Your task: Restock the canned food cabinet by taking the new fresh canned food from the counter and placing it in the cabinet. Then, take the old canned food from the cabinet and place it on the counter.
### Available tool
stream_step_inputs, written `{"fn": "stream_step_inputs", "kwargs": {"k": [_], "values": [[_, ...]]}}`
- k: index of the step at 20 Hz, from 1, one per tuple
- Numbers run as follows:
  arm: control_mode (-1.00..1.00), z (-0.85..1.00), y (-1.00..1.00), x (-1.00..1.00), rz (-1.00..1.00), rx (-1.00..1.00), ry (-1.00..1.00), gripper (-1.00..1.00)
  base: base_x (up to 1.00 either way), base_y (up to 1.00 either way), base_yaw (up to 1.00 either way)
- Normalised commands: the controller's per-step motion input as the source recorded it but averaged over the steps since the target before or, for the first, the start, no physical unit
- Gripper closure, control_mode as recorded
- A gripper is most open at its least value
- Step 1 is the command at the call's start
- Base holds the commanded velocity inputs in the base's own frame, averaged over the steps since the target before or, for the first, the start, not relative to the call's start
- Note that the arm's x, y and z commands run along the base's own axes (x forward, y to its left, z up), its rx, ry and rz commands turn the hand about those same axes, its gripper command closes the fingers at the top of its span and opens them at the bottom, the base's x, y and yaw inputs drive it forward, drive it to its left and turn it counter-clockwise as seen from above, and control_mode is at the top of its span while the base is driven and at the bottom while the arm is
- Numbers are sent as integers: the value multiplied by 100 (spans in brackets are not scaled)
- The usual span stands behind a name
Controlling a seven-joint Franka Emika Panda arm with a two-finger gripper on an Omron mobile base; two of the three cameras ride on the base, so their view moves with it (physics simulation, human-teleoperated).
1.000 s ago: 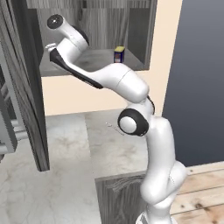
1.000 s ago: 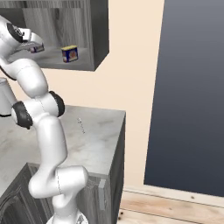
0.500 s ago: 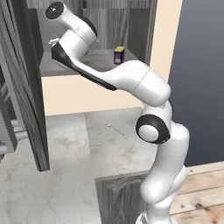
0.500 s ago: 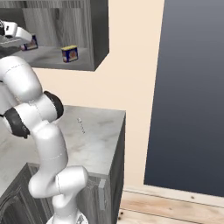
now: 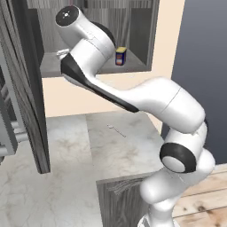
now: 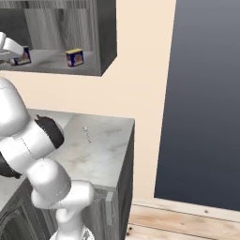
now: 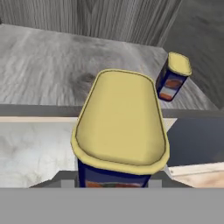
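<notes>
Hand view | jaws clamped on yellow-lidded dark blue can [image 7: 120, 127] | carried off cabinet's pale grey shelf floor [image 7: 39, 65] for placing on counter | matching second can [image 7: 173, 76] stood deeper in

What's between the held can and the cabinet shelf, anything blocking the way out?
Nothing visible. The gripper is shut on the can at the cabinet's front edge, door swung aside. The shelf floor ahead is bare; the other can stands off to one side, apart from it.
</notes>
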Motion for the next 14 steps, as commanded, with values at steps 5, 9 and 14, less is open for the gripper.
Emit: {"fn": "stream_step_inputs", "kwargs": {"k": [5,9,14], "values": [[-100,-51,-33,-100,10,1,0,100,0,0,0],[-100,-56,-80,-100,15,4,17,100,0,0,0],[-100,-78,-100,-79,32,5,38,100,0,0,0]]}}
